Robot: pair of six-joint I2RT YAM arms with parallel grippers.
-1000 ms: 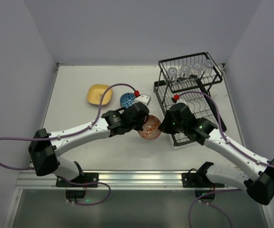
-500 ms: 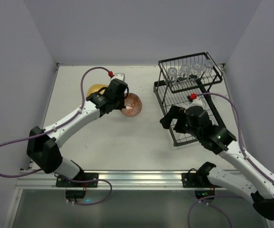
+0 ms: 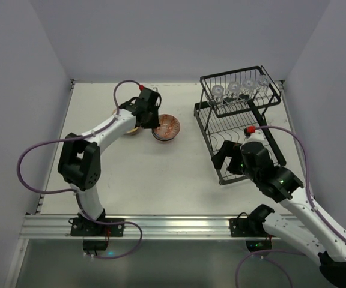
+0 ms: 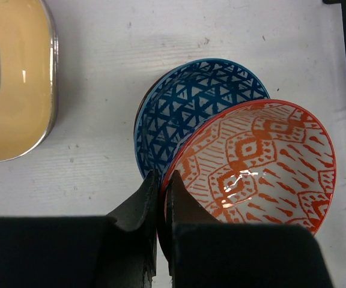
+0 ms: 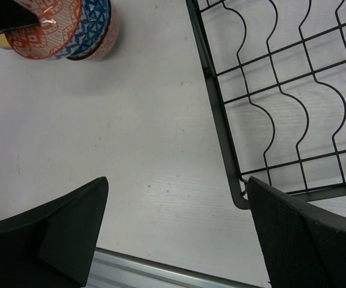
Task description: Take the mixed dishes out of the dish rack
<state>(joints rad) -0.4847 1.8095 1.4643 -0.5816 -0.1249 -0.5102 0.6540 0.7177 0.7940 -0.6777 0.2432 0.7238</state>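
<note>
L arm swung red-orange bowl (image 4: 251,168) over; now sits tilted on blue bowl (image 4: 185,102), by yellow plate (image 4: 11,78). L gripper (image 4: 160,180) pinching bowl rim. R gripper (image 5: 173,234) spread, empty, near dish rack (image 5: 218,120). Lower tray looks done; 4 glasses (image 3: 239,90) left up top.

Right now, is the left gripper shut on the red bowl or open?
Shut. The left wrist view shows the left gripper pinching the rim of the red bowl, which overlaps the blue bowl.
</note>
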